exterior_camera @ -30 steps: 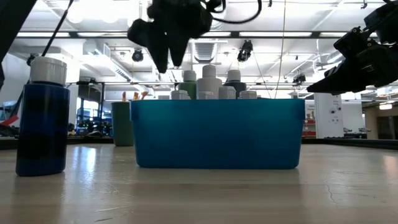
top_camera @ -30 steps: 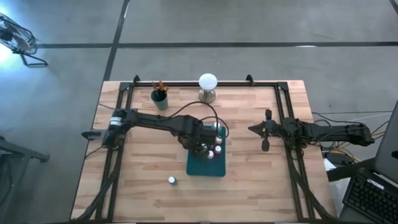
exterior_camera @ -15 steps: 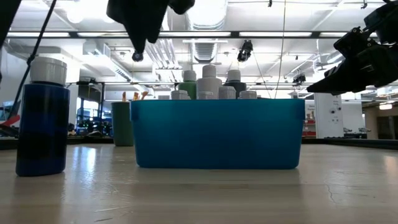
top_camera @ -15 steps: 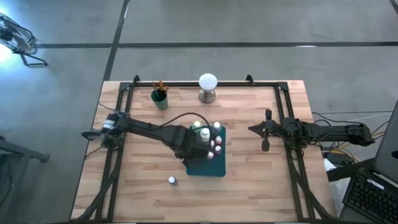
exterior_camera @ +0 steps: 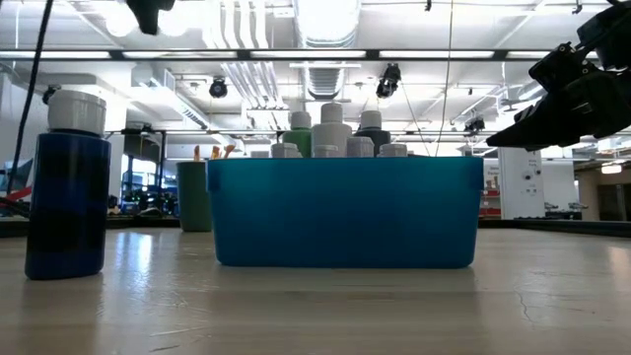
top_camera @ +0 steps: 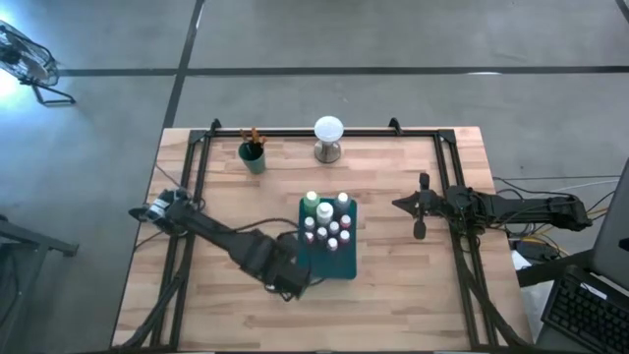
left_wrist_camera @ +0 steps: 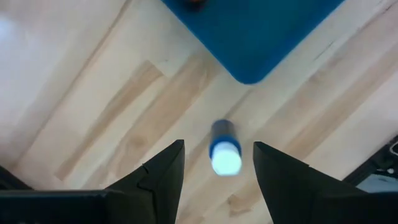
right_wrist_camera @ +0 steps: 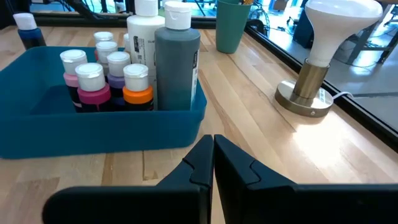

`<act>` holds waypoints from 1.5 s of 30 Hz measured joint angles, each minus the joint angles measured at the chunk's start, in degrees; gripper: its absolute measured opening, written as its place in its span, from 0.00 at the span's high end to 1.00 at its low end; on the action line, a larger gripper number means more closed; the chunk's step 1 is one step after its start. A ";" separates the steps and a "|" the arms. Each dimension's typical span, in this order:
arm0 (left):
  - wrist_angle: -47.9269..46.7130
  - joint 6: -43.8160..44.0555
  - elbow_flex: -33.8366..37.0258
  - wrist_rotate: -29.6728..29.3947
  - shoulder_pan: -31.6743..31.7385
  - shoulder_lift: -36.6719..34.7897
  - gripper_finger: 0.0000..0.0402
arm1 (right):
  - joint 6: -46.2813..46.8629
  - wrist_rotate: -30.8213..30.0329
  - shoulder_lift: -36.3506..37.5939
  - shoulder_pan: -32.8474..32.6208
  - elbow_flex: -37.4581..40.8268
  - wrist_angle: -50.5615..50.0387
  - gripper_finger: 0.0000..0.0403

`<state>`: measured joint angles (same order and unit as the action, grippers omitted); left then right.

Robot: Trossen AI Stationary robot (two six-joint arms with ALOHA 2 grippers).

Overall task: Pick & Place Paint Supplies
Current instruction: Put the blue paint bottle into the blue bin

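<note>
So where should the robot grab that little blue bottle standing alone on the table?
Probably from straight above, around the blue body just under the white cap. The blue bottle stands upright on the bare wood, apart from the teal bin, so nothing crowds its sides. The left gripper already hangs over it with its jaws open on either side, so it likely just needs to lower and close.

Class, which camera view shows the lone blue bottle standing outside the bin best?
The low view: the blue bottle stands upright, full side on. The left wrist view shows it from above; the right wrist view, far off; the high view hides it.
</note>
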<state>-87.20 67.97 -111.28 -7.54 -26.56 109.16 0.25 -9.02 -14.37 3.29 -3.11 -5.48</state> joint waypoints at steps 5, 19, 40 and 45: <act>0.22 5.68 0.01 -0.98 -4.12 0.02 0.52 | -0.57 0.00 -0.02 0.02 0.00 0.01 0.98; 0.30 6.57 2.62 -5.41 -14.54 0.11 0.51 | -0.50 0.00 -0.02 0.02 0.00 0.02 0.98; 5.65 22.71 8.67 2.25 -6.47 -0.33 0.42 | -0.03 0.00 -0.04 0.01 0.00 0.02 0.98; 7.58 20.99 10.85 3.65 -5.18 -0.33 0.42 | -0.63 0.00 -0.04 0.00 0.00 0.02 0.98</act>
<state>-79.61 88.96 -100.43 -3.88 -31.74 108.84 -0.38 -9.02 -14.41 3.29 -3.11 -5.45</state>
